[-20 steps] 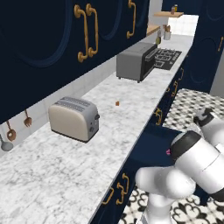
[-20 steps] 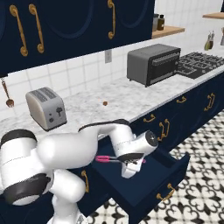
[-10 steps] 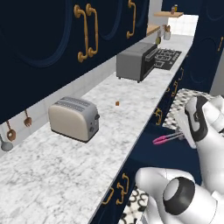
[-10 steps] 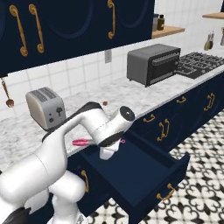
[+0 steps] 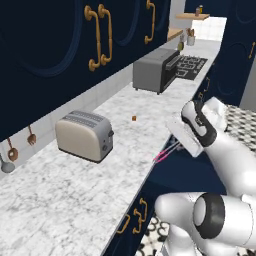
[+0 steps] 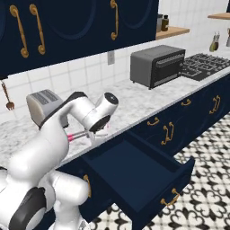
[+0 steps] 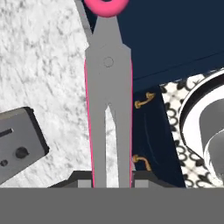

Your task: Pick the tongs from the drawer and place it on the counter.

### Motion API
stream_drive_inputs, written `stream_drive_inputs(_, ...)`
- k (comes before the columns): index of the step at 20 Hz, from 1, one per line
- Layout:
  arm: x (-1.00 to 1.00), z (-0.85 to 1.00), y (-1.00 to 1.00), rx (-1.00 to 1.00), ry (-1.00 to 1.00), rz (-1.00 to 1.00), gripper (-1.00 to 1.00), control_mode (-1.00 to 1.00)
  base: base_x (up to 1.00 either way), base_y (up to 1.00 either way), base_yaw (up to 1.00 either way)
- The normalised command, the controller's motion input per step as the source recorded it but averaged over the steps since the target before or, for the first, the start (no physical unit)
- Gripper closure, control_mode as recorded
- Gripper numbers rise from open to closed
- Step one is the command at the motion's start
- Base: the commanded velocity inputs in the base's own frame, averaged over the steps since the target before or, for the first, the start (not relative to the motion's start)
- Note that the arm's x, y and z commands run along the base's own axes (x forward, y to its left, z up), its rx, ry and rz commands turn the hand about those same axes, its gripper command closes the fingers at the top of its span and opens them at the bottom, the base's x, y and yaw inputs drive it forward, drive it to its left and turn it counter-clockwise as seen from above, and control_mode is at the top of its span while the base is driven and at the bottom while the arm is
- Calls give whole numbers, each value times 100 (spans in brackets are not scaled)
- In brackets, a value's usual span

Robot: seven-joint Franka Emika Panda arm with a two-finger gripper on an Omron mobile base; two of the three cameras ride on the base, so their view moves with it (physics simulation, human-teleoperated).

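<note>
Swinging up and away from the drawer [image 6: 148, 173], the arm has carried the tongs [image 5: 167, 151] from inside the navy box to the front edge of the countertop [image 5: 90, 185] over the last second. A second ago the tool sat low inside the open drawer with the pink utensil in its grip; half a second ago it was already lifted clear; now the tool [image 6: 92, 134] hovers at the marbled edge, just in front of the toaster [image 5: 84, 135].

In the hand view the tongs [image 7: 108, 100] run straight up from between the two dark tips, grey arms edged in pink and a pink ring at the far end, so the tool is clamped on the tongs. That far end reaches over the line where the marble meets the dark cabinet fronts. In the right base view the pink shaft [image 6: 76, 135] points back toward the toaster [image 6: 42, 104], roughly level.

The drawer stands pulled out and looks bare inside. The pick is therefore done, and what remains is the placing. I judge the tongs are still held slightly above the stone, partly past its edge, so the arm likely needs to reach further over the marble before letting go, or the utensil could tip off toward the floor.
</note>
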Motion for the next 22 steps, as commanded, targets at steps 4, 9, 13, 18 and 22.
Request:
stream_drive_inputs(4, 100, -29, 52, -2, 11, 15, 100, -100, 0, 0, 0)
stream_drive_inputs(9, 89, -57, 29, -3, 5, 3, 100, -100, 0, 0, 0)
stream_drive_inputs(13, 84, -86, 30, -4, 0, 2, 100, -100, 0, 0, 0)
stream_drive_inputs(18, 61, -100, 4, -2, 0, 3, 100, -100, 0, 0, 0)
stream_drive_inputs(22, 73, -100, 17, -6, -8, 0, 100, -100, 0, 0, 0)
